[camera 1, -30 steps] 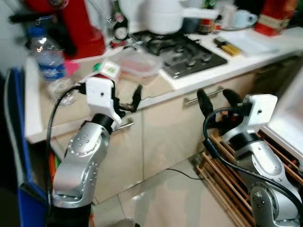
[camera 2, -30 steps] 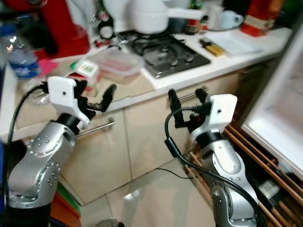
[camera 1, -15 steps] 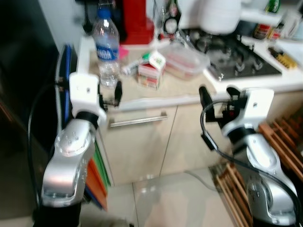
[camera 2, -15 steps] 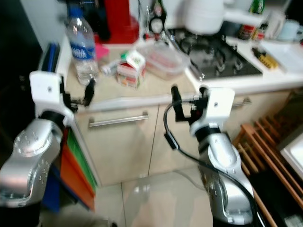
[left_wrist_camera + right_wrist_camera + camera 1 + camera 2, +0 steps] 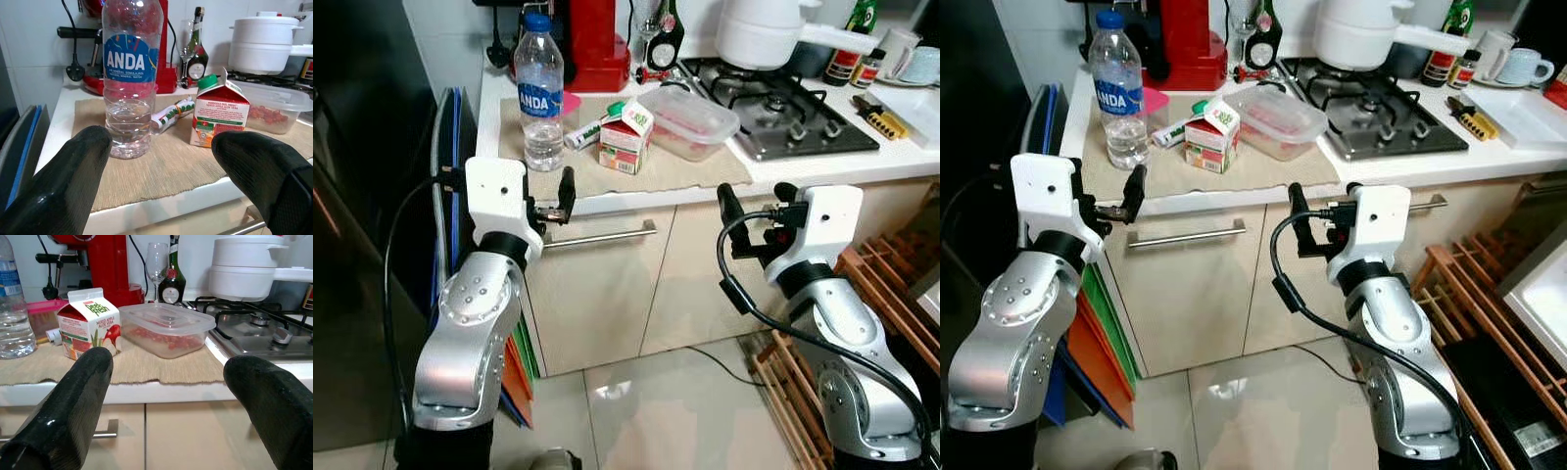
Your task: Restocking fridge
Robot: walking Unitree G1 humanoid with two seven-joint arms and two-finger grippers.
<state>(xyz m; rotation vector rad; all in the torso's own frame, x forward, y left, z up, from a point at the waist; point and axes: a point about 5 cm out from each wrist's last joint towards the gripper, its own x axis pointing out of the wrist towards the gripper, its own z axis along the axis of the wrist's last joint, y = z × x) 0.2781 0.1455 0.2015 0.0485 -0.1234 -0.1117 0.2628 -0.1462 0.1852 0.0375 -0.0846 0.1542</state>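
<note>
A clear water bottle (image 5: 539,88) with a blue label stands on a beige mat (image 5: 685,166) on the counter. Beside it are a red-and-white juice carton (image 5: 626,137), a green-and-white tube (image 5: 590,128) lying flat, and a lidded plastic box (image 5: 691,108) with red food inside. My left gripper (image 5: 161,161) is open in front of the counter edge, level with the bottle (image 5: 129,78) and carton (image 5: 217,115), apart from both. My right gripper (image 5: 166,396) is open too, held before the counter and facing the box (image 5: 166,328).
A gas hob (image 5: 793,88) with a white pot (image 5: 764,34) lies right of the mat. A red appliance (image 5: 592,44), a wine glass and a dark bottle stand at the back. Below the counter runs a drawer handle (image 5: 602,235). A wooden rack (image 5: 886,294) is at the right, a dark cabinet (image 5: 362,215) at the left.
The camera has swung and steadied, so the counter now sits square ahead and sharp. Both arms stay raised before the counter with their grippers open and empty.
</note>
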